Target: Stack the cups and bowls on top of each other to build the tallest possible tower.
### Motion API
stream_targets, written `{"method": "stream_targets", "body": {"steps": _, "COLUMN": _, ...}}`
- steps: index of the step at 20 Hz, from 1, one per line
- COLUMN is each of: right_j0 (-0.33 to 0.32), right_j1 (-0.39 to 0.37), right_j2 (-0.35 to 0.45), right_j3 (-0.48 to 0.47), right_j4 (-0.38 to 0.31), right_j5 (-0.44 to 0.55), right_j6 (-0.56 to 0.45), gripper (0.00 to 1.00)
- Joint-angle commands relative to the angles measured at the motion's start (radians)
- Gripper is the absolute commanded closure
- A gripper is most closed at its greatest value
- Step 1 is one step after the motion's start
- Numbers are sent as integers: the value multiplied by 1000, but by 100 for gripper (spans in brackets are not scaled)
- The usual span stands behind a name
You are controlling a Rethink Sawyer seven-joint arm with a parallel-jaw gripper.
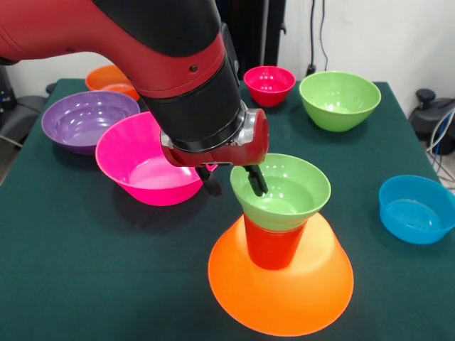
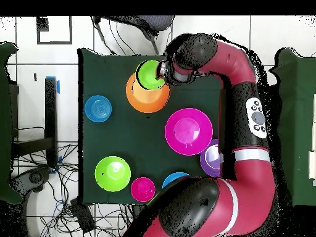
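The tower stands near the table's front: a large orange bowl (image 1: pixel 284 291) rim down, the orange-red cup (image 1: pixel 274 245) upright on it, and a small green bowl (image 1: pixel 284 190) rim up on the cup. My gripper (image 1: pixel 234 182) is at the green bowl's left rim. One finger (image 1: pixel 257 179) is inside the bowl and the other is outside, set apart from the rim. The gripper is open. The overhead view shows the green bowl (image 2: pixel 148 73) over the orange base (image 2: pixel 145 99), with the gripper (image 2: pixel 162 72) at its edge.
A large pink bowl (image 1: pixel 142 167) sits just left of the gripper. A purple bowl (image 1: pixel 84 119) and an orange bowl (image 1: pixel 110 78) are beyond it. A red bowl (image 1: pixel 269 84) and a green bowl (image 1: pixel 340 99) are at the back, and a blue bowl (image 1: pixel 416 208) is at the right.
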Motion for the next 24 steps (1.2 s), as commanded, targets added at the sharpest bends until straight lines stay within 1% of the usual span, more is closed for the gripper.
{"method": "stream_targets", "body": {"steps": 1, "right_j0": 24, "right_j1": -8, "right_j2": -30, "right_j3": 11, "right_j4": -42, "right_j5": 60, "right_j6": -39, "gripper": 0}}
{"method": "stream_targets", "body": {"steps": 4, "right_j0": 20, "right_j1": -25, "right_j2": -26, "right_j3": 0, "right_j4": -34, "right_j5": 84, "right_j6": -40, "gripper": 0}}
{"method": "stream_targets", "body": {"steps": 13, "right_j0": 14, "right_j1": -113, "right_j2": -24, "right_j3": 51, "right_j4": -3, "right_j5": 135, "right_j6": -24, "gripper": 0}}
{"method": "stream_targets", "body": {"steps": 17, "right_j0": 2, "right_j1": -132, "right_j2": -15, "right_j3": 87, "right_j4": 17, "right_j5": 126, "right_j6": -23, "gripper": 0}}
{"method": "stream_targets", "body": {"steps": 18, "right_j0": -10, "right_j1": -154, "right_j2": -7, "right_j3": 129, "right_j4": 34, "right_j5": 111, "right_j6": -29, "gripper": 0}}
{"method": "stream_targets", "body": {"steps": 20, "right_j0": -23, "right_j1": -187, "right_j2": -8, "right_j3": 179, "right_j4": 47, "right_j5": 97, "right_j6": -36, "gripper": 0}}
{"method": "stream_targets", "body": {"steps": 23, "right_j0": -29, "right_j1": -207, "right_j2": -13, "right_j3": 200, "right_j4": 55, "right_j5": 102, "right_j6": -43, "gripper": 0}}
{"method": "stream_targets", "body": {"steps": 24, "right_j0": -29, "right_j1": -200, "right_j2": -11, "right_j3": 182, "right_j4": 53, "right_j5": 116, "right_j6": -46, "gripper": 0}}
